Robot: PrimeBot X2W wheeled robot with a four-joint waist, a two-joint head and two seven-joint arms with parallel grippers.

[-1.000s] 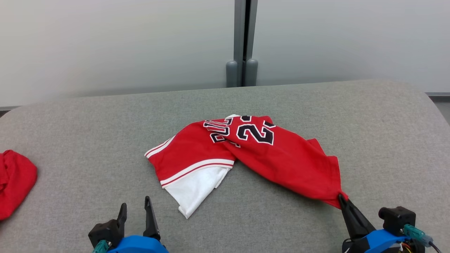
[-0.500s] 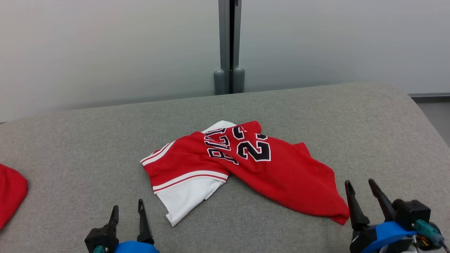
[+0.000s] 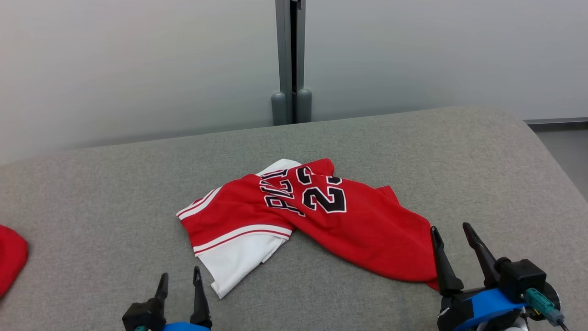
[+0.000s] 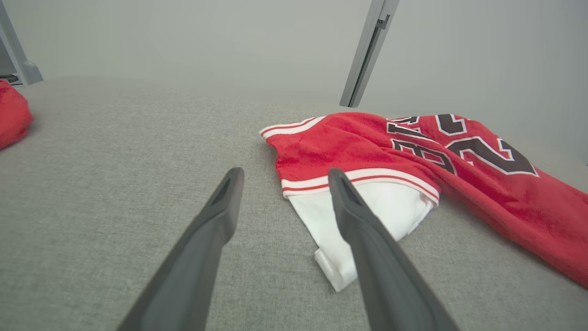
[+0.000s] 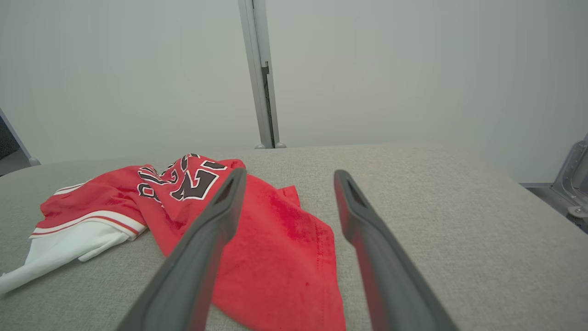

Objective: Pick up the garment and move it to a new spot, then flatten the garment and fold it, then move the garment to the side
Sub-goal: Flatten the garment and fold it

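Item one, the support: you have a broad grey surface (image 3: 105,193) covered in woven fabric, its far corners rounded, running across the whole of your head view. Item two, lying directly on it near the middle: one red garment (image 3: 367,225), a jersey with black, white-edged lettering and numerals facing up. It is crumpled and partly folded over itself. Its white panel (image 3: 239,262), trimmed with red and white stripes, lies flat at the garment's left, nearer end. Item three, well apart at the surface's far left: a second red cloth (image 3: 9,259), bunched and cut off by the frame.
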